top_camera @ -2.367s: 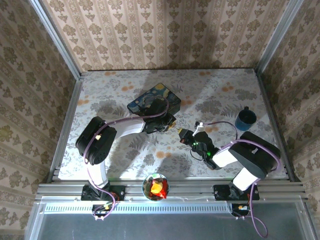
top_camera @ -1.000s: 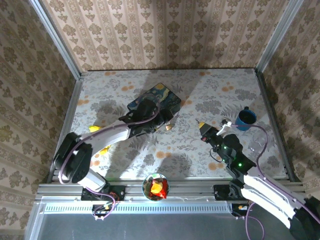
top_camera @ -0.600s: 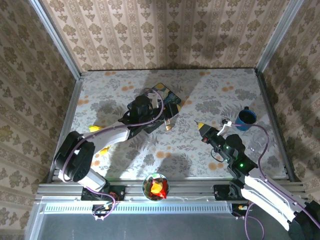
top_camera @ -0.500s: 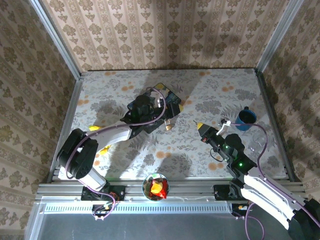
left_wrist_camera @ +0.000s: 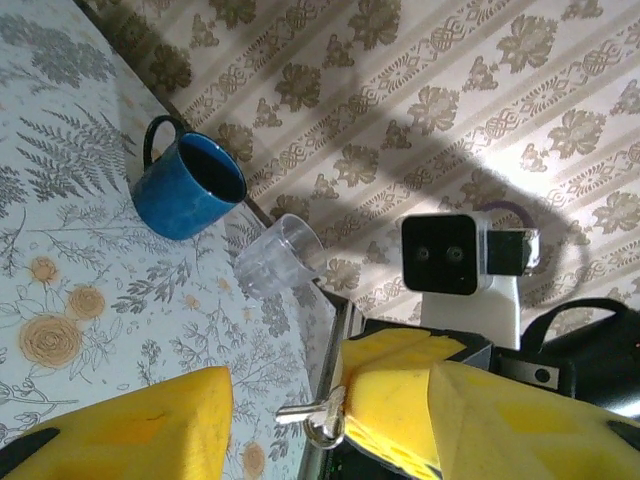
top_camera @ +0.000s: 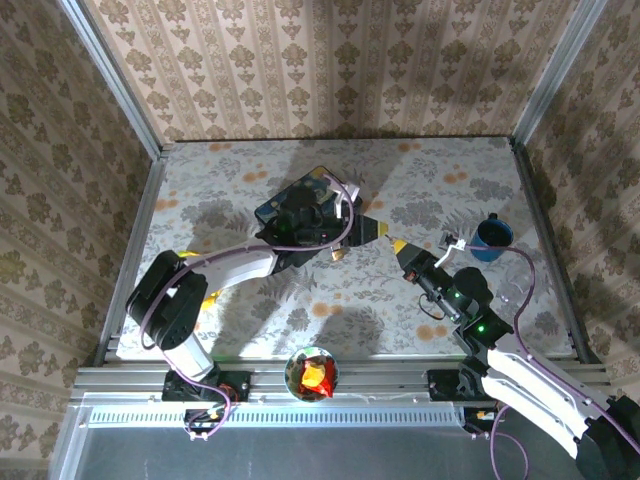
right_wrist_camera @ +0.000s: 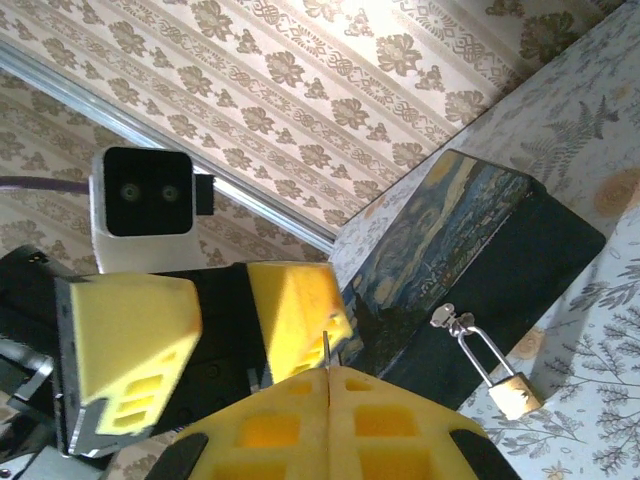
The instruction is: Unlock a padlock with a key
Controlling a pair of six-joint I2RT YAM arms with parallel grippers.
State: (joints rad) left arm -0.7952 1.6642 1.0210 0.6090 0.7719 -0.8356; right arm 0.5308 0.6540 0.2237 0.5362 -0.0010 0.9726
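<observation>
A small silver key [left_wrist_camera: 310, 415] sticks out of the yellow pads of my right gripper [top_camera: 398, 246], which is shut on it. In the right wrist view its thin blade [right_wrist_camera: 326, 350] shows above my closed right gripper [right_wrist_camera: 328, 378]. My left gripper [top_camera: 375, 232] faces it tip to tip, open, with the key between its yellow fingers [left_wrist_camera: 140, 430]. The brass padlock [right_wrist_camera: 515, 392] hangs by its pale shackle from the latch of the dark blue painted box [right_wrist_camera: 480, 240]. From above, the padlock [top_camera: 337, 255] lies at the box's [top_camera: 300, 200] front edge, left of both grippers.
A blue cup [top_camera: 492, 237] stands at the right, with a clear plastic cup [left_wrist_camera: 280, 265] beside it near the table's edge. A bowl of red and yellow pieces [top_camera: 312, 373] sits at the front rail. A yellow object [top_camera: 205, 297] lies under my left arm.
My left gripper swung right, away from the box, to meet the right gripper's tip, and its jaws narrowed. My right gripper edged up and left with the key.
</observation>
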